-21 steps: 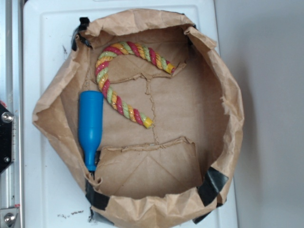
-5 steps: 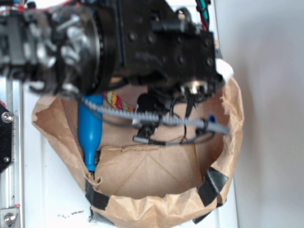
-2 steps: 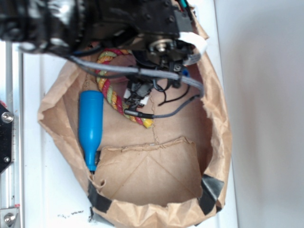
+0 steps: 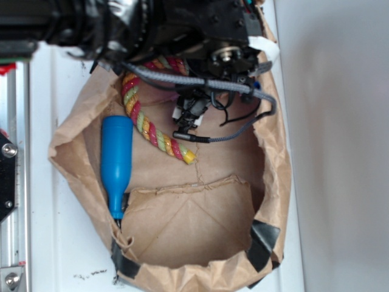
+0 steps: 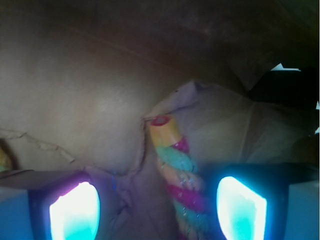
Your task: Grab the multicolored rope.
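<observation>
The multicolored rope [image 4: 150,131], twisted red, yellow and pale green, curves along the floor of a brown paper bag [image 4: 276,182]. One yellow tip lies near the bag's middle. Its upper bend is hidden under my arm. My gripper [image 4: 193,108] hangs low inside the bag's upper part. In the wrist view the gripper [image 5: 159,207] is open, with one rope end [image 5: 176,172] lying between the glowing pads [image 5: 75,212], closer to the right pad, not pinched.
A blue plastic bottle [image 4: 116,163] lies at the bag's left side, neck down, beside the rope. A grey braided cable [image 4: 200,81] loops under the arm. The bag has a folded flap [image 4: 191,210] at the bottom and sits on a white surface [image 4: 67,243].
The bag was free of the arm at first. The arm then came in from the top and has drawn upward and lowered, bringing the open jaws around the rope's upper end.
</observation>
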You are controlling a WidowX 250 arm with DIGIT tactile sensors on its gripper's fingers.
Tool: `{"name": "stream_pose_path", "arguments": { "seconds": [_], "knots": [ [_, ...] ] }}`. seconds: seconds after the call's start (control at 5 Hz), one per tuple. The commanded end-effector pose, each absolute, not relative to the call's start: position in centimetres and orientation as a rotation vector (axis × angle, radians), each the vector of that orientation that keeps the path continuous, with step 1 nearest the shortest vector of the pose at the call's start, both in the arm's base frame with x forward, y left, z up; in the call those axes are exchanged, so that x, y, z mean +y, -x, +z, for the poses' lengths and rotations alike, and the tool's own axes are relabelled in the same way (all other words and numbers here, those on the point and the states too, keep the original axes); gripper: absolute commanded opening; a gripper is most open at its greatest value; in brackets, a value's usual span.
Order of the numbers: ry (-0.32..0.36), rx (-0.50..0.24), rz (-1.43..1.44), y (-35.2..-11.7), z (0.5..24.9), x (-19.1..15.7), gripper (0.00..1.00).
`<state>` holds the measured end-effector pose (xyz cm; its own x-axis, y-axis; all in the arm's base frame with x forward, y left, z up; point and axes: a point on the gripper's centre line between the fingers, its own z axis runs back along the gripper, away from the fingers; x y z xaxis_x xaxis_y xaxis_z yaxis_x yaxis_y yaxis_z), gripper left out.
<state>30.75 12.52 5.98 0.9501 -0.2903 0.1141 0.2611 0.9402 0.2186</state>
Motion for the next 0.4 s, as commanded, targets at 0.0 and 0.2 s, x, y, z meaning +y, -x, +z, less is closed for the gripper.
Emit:
{"name": "stream_pose_path", "arguments": {
  "seconds": [0.0, 0.2],
  "knots": [
    [-0.228, -0.163, -0.294, -32.16, 5.50, 12.19, 1.00],
    [-0.226, -0.147, -0.313, -32.23, 4.81, 11.40, 1.00]
  ]
}}
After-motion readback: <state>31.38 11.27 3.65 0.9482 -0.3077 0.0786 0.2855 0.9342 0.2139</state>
